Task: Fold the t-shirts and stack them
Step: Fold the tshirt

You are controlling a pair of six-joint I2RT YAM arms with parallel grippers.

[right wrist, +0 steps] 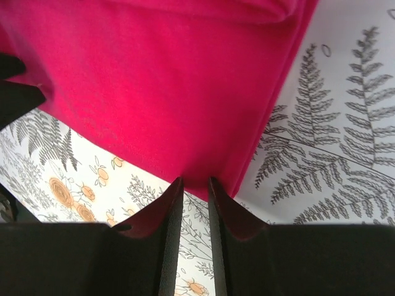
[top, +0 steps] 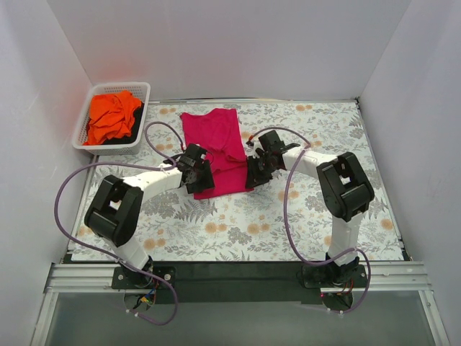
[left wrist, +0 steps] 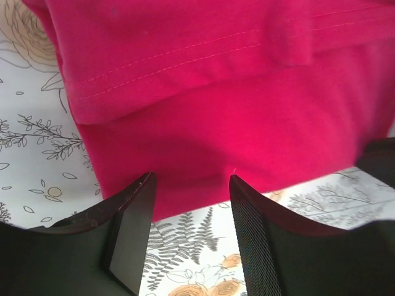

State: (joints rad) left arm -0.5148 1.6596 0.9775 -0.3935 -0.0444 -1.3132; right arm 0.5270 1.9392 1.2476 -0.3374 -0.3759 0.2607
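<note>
The magenta-pink t-shirt (top: 218, 148) lies on the table, folded into a long strip running from far to near. My left gripper (top: 197, 173) is at its near left corner, open, the jaws wide apart just above the shirt's near edge (left wrist: 216, 123). My right gripper (top: 256, 171) is at the near right corner, its jaws only a narrow gap apart, tips at the cloth's edge (right wrist: 160, 80) with tablecloth showing between them. The orange t-shirt (top: 112, 117) lies crumpled in the white basket (top: 144, 90) at the far left.
The table carries a floral and fern-print cloth (top: 302, 209). A dark cloth (top: 119, 140) lies under the orange shirt in the basket. White walls close in the back and both sides. Each gripper shows at the edge of the other's wrist view.
</note>
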